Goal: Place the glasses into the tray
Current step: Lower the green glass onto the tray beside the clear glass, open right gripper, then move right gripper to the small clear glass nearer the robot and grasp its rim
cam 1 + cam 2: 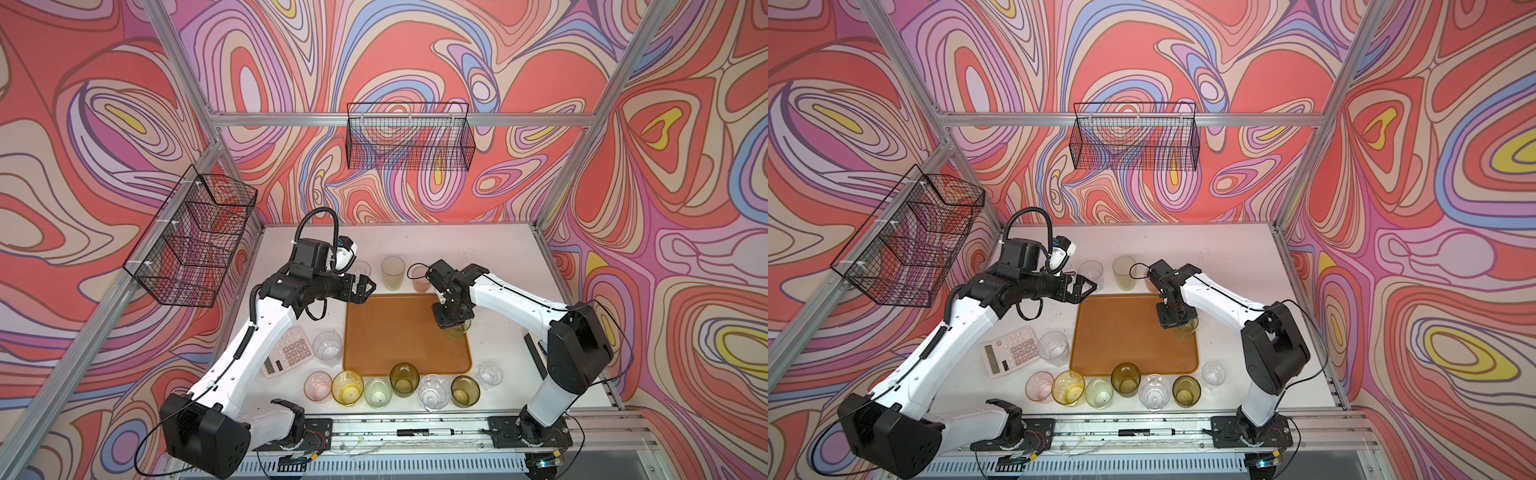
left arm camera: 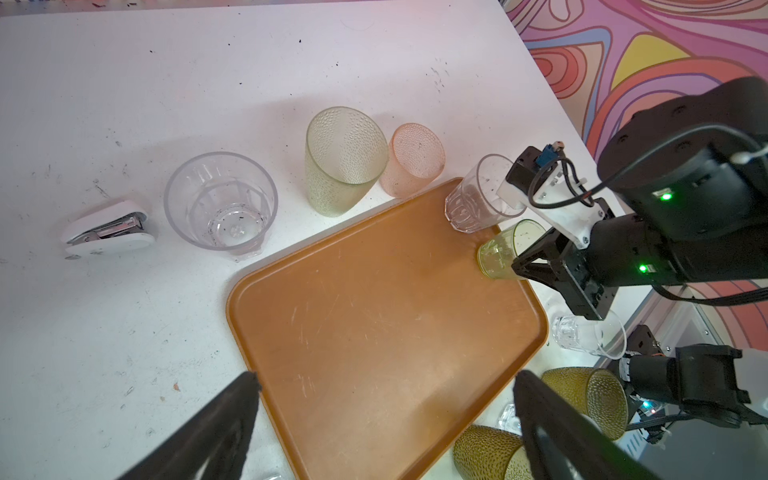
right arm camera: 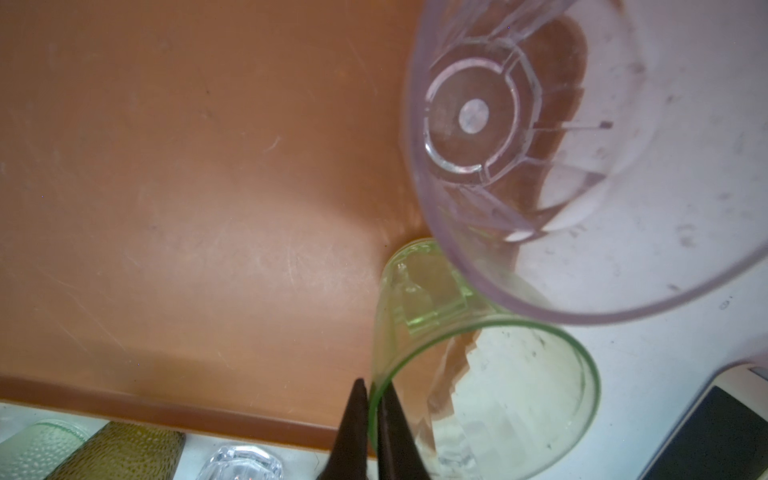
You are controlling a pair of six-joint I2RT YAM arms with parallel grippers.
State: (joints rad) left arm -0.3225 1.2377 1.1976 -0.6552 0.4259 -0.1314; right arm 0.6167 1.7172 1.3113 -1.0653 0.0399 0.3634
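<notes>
The pale green glass (image 2: 496, 253) is pinched by its rim in the closed right end effector (image 3: 374, 384), at the tray (image 2: 374, 311) edge. It should be seated flat inside the rim before release, and the clear glass (image 2: 473, 199) just beside left undisturbed.

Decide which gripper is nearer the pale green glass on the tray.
Right. The right gripper is shut on the rim of the pale green glass; the left gripper hangs open by the far left corner of the tray, apart from it.
</notes>
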